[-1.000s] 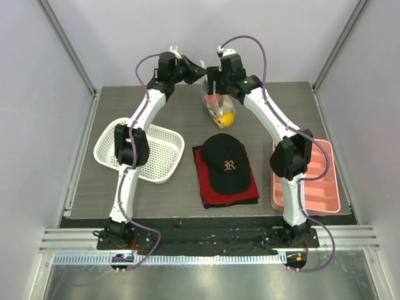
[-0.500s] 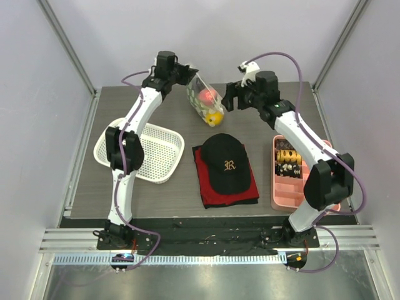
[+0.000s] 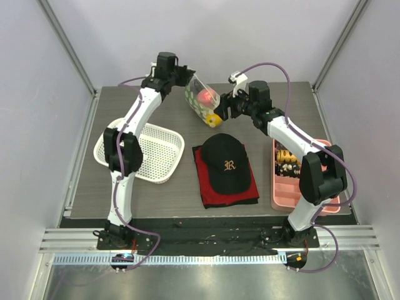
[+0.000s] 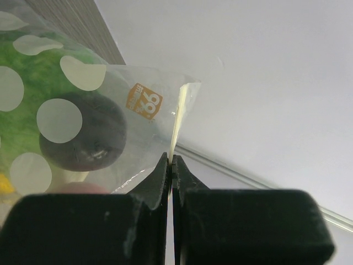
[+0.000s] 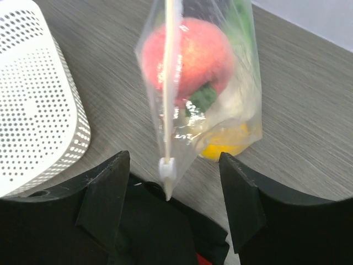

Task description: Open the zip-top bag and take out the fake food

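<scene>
My left claw [image 4: 171,160] is closed tight on one top corner of the zip-top bag [image 3: 201,100], pinching the plastic just at the end of the zip strip [image 5: 166,83]. So the bag hangs in the air beyond the black cap [image 3: 225,162], on its far side, with the zip strip standing as a straight line. I think this is the reason for the hold: the strip is stretched and one end is fixed. My right claw [image 5: 174,165] is open, its two fingers on either side of the white slider [image 5: 167,167] without touching it, ready, I judge, to close and pull. The fake food is all inside: the peach [image 5: 190,55] in the middle, the citrus [image 5: 223,144] in the lowest corner, the green vegetable [image 4: 22,105] and the dark ball [image 4: 83,132] near my left claw. The bag carries an orange sticker [image 4: 144,101]; it seems to read "99", but I am not sure. The cap shows a letter "R" [image 3: 230,165].
</scene>
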Action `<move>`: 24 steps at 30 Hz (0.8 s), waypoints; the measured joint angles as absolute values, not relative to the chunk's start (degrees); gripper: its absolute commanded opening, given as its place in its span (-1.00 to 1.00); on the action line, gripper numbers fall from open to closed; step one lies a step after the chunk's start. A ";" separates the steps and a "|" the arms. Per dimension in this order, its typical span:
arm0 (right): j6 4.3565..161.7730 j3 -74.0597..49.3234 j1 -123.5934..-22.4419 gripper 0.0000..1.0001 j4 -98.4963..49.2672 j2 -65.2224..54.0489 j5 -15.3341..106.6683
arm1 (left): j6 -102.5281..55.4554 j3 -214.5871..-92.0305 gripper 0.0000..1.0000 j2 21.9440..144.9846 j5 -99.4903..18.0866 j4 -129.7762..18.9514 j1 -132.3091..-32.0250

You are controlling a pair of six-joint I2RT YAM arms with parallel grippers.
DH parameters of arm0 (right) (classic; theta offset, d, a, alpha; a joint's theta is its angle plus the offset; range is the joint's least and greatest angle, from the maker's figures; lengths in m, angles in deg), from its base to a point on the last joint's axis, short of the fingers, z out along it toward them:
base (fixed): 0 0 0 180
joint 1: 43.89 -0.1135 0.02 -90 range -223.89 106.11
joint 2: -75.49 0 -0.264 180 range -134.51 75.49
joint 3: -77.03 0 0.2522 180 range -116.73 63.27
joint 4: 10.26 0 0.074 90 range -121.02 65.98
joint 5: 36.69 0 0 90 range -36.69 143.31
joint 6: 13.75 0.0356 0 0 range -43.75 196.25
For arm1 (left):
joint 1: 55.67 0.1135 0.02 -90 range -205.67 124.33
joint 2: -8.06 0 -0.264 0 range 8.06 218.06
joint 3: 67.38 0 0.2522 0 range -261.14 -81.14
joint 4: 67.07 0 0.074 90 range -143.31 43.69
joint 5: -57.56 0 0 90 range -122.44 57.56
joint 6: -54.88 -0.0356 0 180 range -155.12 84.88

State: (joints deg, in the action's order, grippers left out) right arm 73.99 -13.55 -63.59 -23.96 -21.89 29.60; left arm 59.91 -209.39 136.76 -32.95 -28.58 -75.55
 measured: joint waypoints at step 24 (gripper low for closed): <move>48.26 -32.96 -63.57 -0.97 -44.66 -30.20 25.82 | 6.84 -190.50 -0.06 114.53 -44.67 -34.92 -76.38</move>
State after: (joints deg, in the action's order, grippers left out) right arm 48.26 -32.96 -63.57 -44.66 -30.20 25.82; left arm 6.84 -190.50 114.53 -44.67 -34.92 -76.38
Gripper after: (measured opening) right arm 0.149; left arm 0.497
